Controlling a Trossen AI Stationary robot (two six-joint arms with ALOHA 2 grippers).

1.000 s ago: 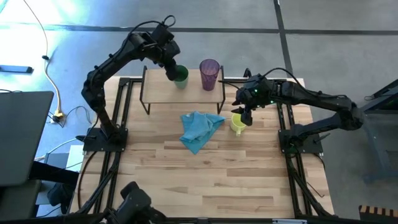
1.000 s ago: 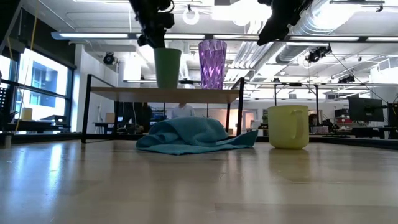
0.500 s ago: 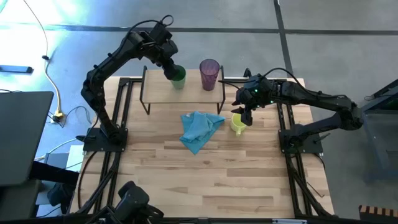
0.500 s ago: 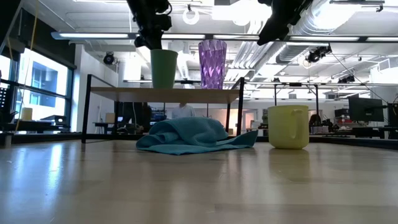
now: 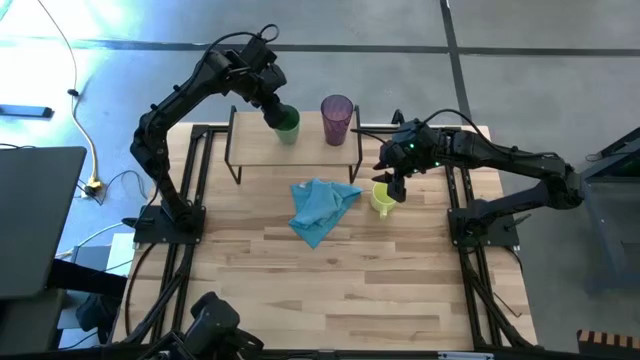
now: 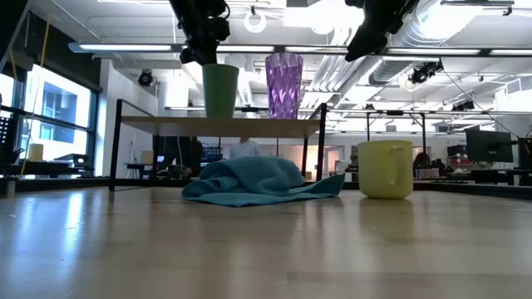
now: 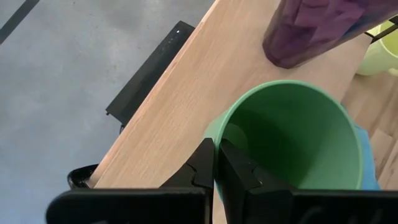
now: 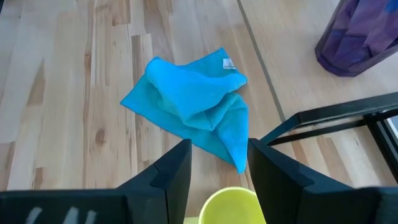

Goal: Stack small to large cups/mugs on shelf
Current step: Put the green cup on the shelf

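Note:
The green cup (image 5: pixel 287 121) (image 6: pixel 220 90) is upright on the left part of the light-wood shelf (image 5: pixel 258 151) (image 6: pixel 158 124). My left gripper (image 7: pixel 214 163) (image 5: pixel 272 108) is shut on its rim. The purple ribbed tumbler (image 5: pixel 336 118) (image 6: pixel 283 85) stands on the shelf just right of the cup, apart from it. The yellow mug (image 5: pixel 381 198) (image 6: pixel 385 169) stands on the table right of the shelf. My right gripper (image 8: pixel 219 163) (image 5: pixel 392 185) hovers open above the mug (image 8: pixel 230 205), a finger on either side, touching nothing. My left gripper pinches the green cup's rim (image 7: pixel 219 134) on the side away from the tumbler, one finger inside the cup and one outside. The fingers come from above, pointing down. The cup is upright with its base at the shelf board; I cannot tell whether it touches.
A crumpled light blue cloth (image 5: pixel 320 208) (image 8: pixel 193 106) lies on the table in front of the shelf, left of the yellow mug. Black metal frames run along the table's left and right sides. The near half of the table holds no objects.
My left gripper has carried the green cup a little toward the table's left along the shelf, widening its gap to the purple tumbler. It stays shut on the rim.

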